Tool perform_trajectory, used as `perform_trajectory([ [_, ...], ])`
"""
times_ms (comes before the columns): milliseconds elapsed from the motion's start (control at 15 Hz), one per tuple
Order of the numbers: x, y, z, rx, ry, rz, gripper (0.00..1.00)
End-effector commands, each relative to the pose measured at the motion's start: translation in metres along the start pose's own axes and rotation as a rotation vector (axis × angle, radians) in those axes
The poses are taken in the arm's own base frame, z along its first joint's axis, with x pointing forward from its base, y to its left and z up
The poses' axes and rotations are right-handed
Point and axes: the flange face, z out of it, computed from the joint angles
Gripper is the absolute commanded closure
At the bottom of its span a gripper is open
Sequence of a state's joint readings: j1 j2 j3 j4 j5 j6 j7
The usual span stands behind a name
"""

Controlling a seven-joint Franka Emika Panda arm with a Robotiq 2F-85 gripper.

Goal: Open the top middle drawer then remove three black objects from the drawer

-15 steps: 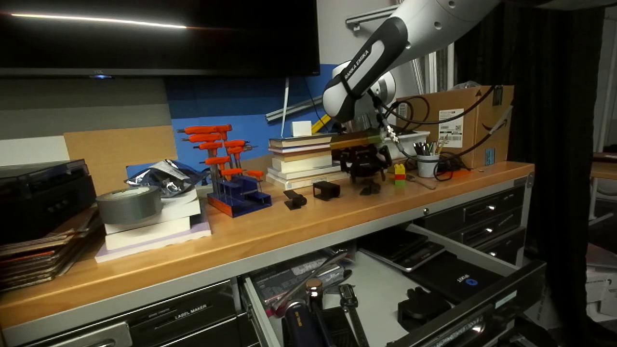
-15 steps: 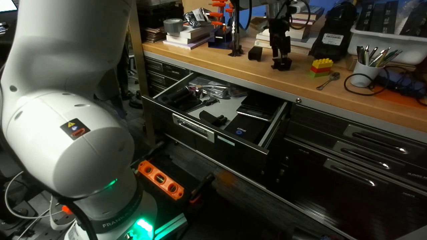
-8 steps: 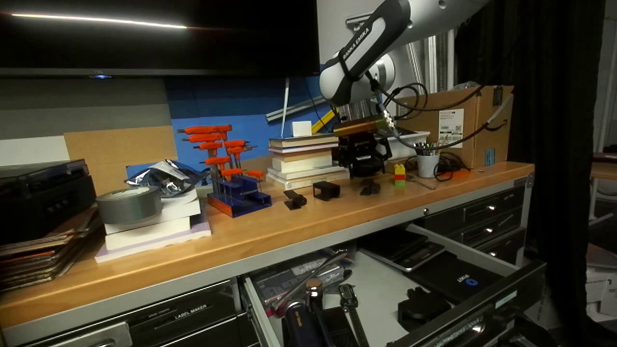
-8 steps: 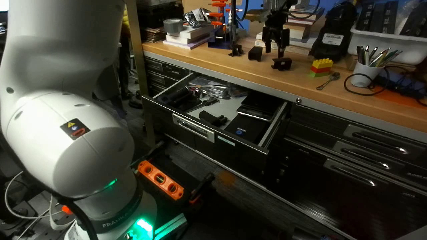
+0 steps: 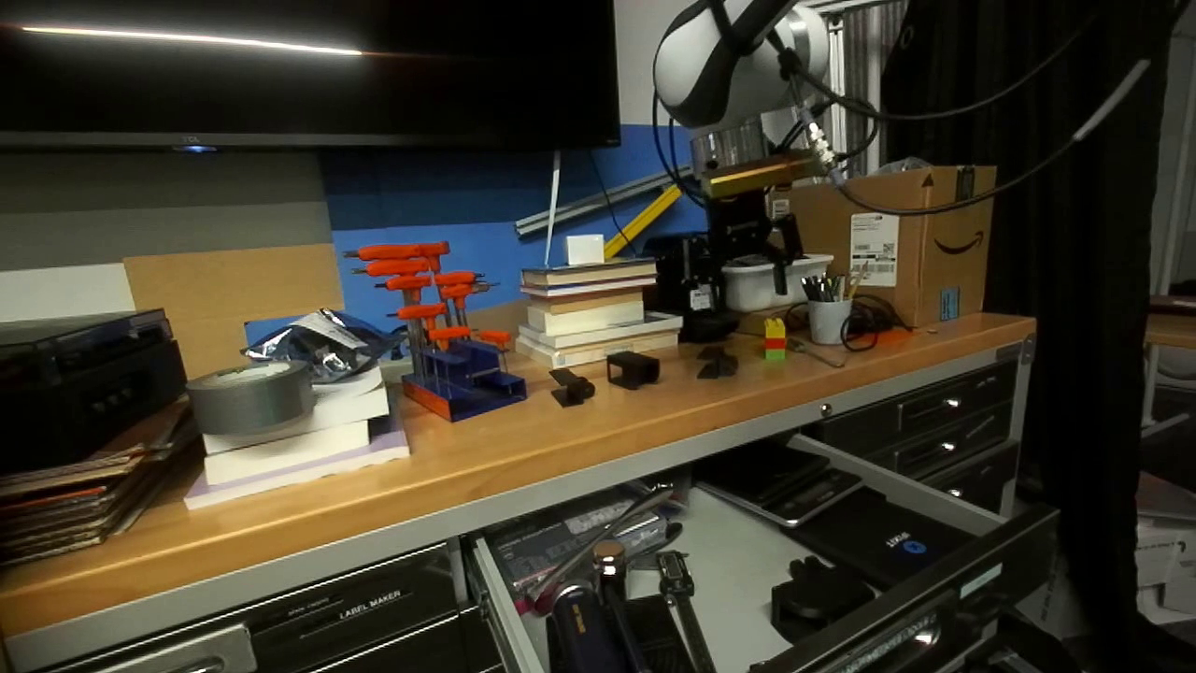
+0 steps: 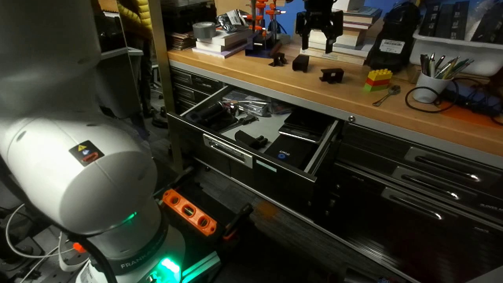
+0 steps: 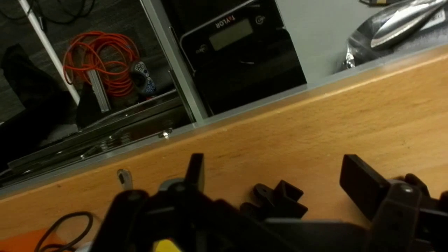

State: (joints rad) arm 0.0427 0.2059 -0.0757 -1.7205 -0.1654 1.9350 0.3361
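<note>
The top middle drawer (image 6: 281,177) is pulled open, also visible in an exterior view (image 5: 738,570) and in the wrist view (image 7: 325,31). Three small black objects sit apart on the wooden worktop: a bracket-like one (image 5: 572,386) (image 6: 278,59), a boxy one (image 5: 633,370) (image 6: 300,63) and a third (image 5: 717,362) (image 6: 332,75). My gripper (image 6: 316,45) (image 5: 747,271) is open and empty, raised above the worktop. In the wrist view, one black object (image 7: 285,201) shows between the spread fingers (image 7: 273,164), below them and partly hidden by the gripper.
Stacked books (image 5: 589,313), a dark case (image 6: 397,35), toy bricks (image 6: 378,79), a spoon (image 6: 388,95) and a pen cup (image 6: 430,87) stand around. The drawer holds a scale (image 7: 241,45), tools and a black item (image 6: 250,138). An orange-handled hex key stand (image 5: 462,374) stands nearby.
My gripper was down at the third black object; its fingers are still spread and it has risen clear. In an exterior view the arm moved up and right. The object stayed on the worktop.
</note>
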Motion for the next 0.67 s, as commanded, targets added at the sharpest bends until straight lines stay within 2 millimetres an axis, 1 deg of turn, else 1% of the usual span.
perform_trajectory([
  [0, -0.057, 0.046, -0.017, 0.056, 0.020, -0.054, 0.00],
  [200, -0.098, 0.087, -0.013, 0.078, 0.002, -0.080, 0.00],
  [333, -0.122, 0.105, -0.004, 0.101, -0.020, -0.109, 0.00],
  [467, -0.149, 0.108, 0.001, 0.134, -0.038, -0.163, 0.00],
  [600, -0.175, 0.103, 0.000, 0.172, -0.052, -0.212, 0.00],
])
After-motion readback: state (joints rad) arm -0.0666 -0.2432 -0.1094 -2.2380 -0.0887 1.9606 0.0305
